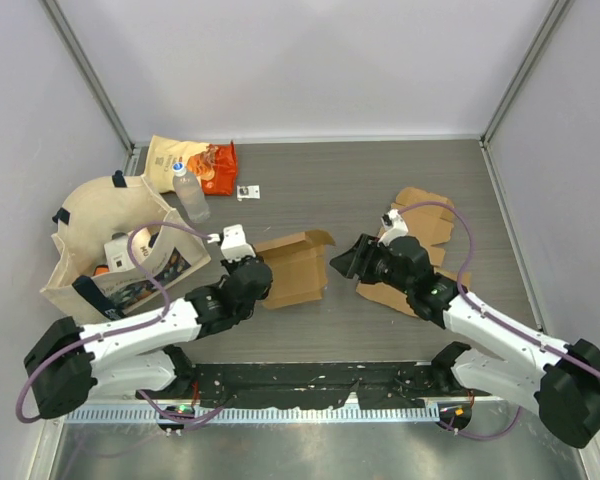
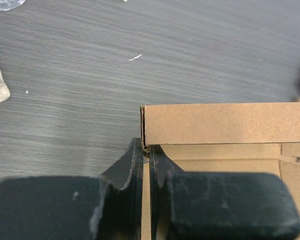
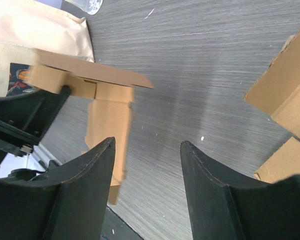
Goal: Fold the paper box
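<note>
Nearest you, on the near-left side of the paper box (image 1: 295,268), your left arm (image 1: 130,340) reaches in across the worktop (image 1: 360,180), and its left pincer (image 1: 255,272) is pressed together on the box's left wall. The left wrist view shows that thin cardboard edge caught between the two dark fingers (image 2: 135,165), right at the corner where it meets the far wall. The box itself is held up above the worktop at mid-depth between the two arms. Its top is open and one flap sticks up and out at its far right corner. Just right of the box, your right pincer (image 1: 342,262) points at it with its jaws spread. Nothing is between them but bare worktop, and they are not touching the cardboard. Further right of the box, partly under the right arm (image 1: 500,340), lie flat cardboard sheets (image 1: 425,215), overlapping one another. Left of the box is a beige tote bag (image 1: 90,225) with dark handles, slumped open, and you cannot make out its contents well. Beyond the box to its far left, a clear water bottle (image 1: 190,193) lies against the tote's edge, overlapping an orange-and-cream snack bag (image 1: 195,160). A small white tag (image 1: 248,191) lies behind the box, just right of the bottle.
</note>
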